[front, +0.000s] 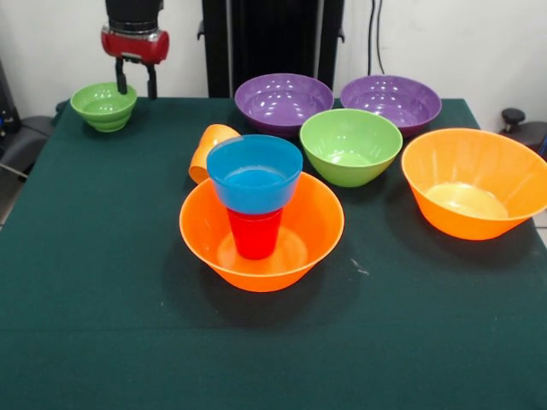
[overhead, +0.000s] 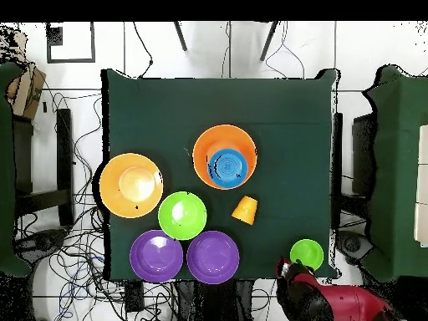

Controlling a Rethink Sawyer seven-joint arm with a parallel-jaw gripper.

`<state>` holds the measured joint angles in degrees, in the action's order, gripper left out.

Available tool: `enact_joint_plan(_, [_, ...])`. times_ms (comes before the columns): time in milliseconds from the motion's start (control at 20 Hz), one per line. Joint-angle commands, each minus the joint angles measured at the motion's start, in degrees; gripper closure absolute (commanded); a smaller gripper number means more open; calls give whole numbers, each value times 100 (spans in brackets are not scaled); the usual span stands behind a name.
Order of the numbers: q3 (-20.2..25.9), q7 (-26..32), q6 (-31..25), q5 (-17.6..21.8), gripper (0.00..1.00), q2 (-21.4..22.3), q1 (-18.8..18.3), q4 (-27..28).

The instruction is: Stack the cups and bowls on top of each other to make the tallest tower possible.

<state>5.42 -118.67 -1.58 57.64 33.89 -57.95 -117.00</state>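
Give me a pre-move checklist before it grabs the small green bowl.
1. Gripper open, fingers apart: ok.
2. Gripper above the small green bowl: ok, hovering at its rim.
3. Bowl upright, nothing inside: ok.
4. Tower standing: ok, blue bowl on red cup in large orange bowl.
5. Blue bowl level: ok.
6. Orange cup upright: not ok, lying on its side.
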Motion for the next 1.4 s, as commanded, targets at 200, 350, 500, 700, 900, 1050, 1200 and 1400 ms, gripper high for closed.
enact_joint_plan(200, [1224, 778, -623, 236, 0, -188, -293, 577])
enact_joint_plan(350, [1453, 964, -820, 199, 0, -222, -467, 615])
enact_joint_plan(500, [1515, 983, -847, 262, 0, -261, -538, 648])
enact_joint_plan(700, [1564, 959, -881, 317, 0, -331, -566, 694])
enact_joint_plan(900, [1494, 834, -831, 353, 0, -364, -477, 708])
enact_joint_plan(1050, [1455, 790, -816, 368, 0, -368, -436, 719])
enact_joint_plan(1200, [1454, 804, -838, 381, 0, -355, -442, 717])
enact_joint_plan(1400, [1518, 870, -922, 331, 0, -292, -476, 685])
